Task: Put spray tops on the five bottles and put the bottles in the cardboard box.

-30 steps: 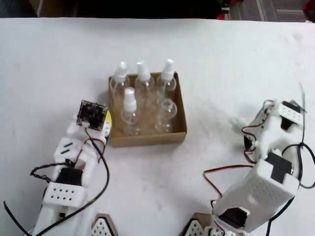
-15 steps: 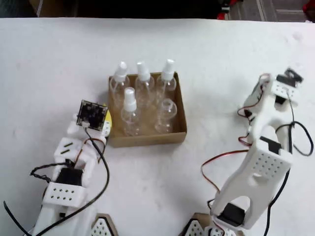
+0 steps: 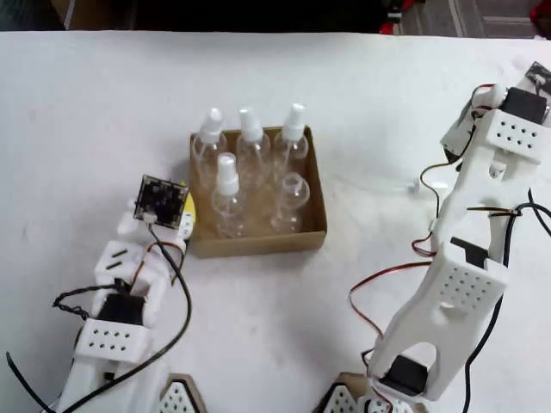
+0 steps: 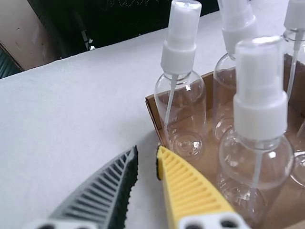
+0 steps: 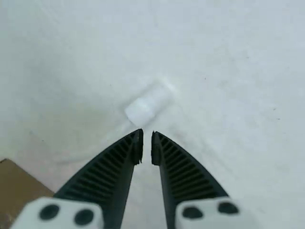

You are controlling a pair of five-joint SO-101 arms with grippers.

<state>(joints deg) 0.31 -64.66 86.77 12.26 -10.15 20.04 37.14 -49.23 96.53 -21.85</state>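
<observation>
Hovering low over the white bench (image 3: 86, 103), the right hand (image 5: 146, 143) is keeping its two black ribbed fingers (image 5: 114, 162) drawn almost together, with a thin slit between the tips, and it is gripping nothing; a loose spray top (image 5: 147, 106), a small white plastic cylinder, is lying on its side on the bench just beyond those tips without touching them; from the high view it is lying well apart from the cardboard box (image 3: 258, 243), near the right arm.

The left hand (image 4: 147, 160) is likewise nearly clenched, one grey ribbed finger beside one yellow ribbed finger with a narrow gap between, and it is holding nothing; it is sitting just beside the box's front corner on the left arm's side.

The box is brown, shallow and open-topped, and it is holding five clear, round-bodied plastic bottles, all standing upright; three bottles in the back row (image 3: 252, 146) are wearing white spray tops, with thin dip tubes showing through their walls; in the front row, the capped bottle (image 3: 227, 202) is standing next to the uncapped bottle (image 3: 293, 196), whose bare neck is open.
</observation>
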